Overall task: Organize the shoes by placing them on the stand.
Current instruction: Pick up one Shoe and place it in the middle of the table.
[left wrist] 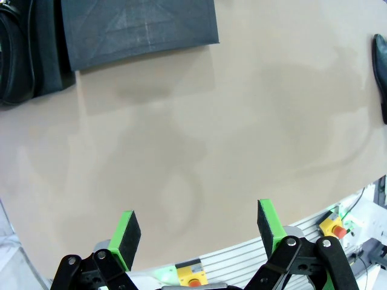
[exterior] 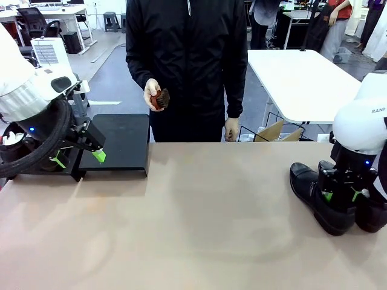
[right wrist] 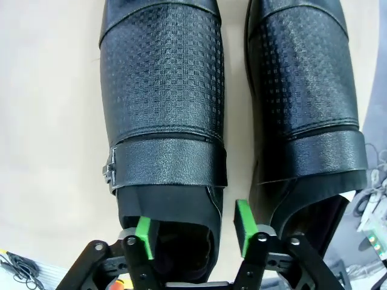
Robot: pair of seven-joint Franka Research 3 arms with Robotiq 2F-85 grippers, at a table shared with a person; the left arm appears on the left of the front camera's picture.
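Right gripper (right wrist: 193, 228) straddling a shoe's (right wrist: 163, 90) collar, not yet pinching
Its pads (right wrist: 143, 232) stand partly spread, one inside the opening, one outside the side wall, next to the second shoe (right wrist: 308, 78). Both shoes sit on the counter (exterior: 199, 229) at the robot's right, well apart from the stand (exterior: 124, 142) at the far left. The leather looks stiff, slick and fairly heavy, so the collar wall seems the surest hold. The left gripper (left wrist: 196, 232) hangs spread wide over bare counter

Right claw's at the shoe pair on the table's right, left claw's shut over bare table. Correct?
No: the left claw is open, jaws wide apart over the bare table, as the left wrist view shows. The right claw is at the shoes.
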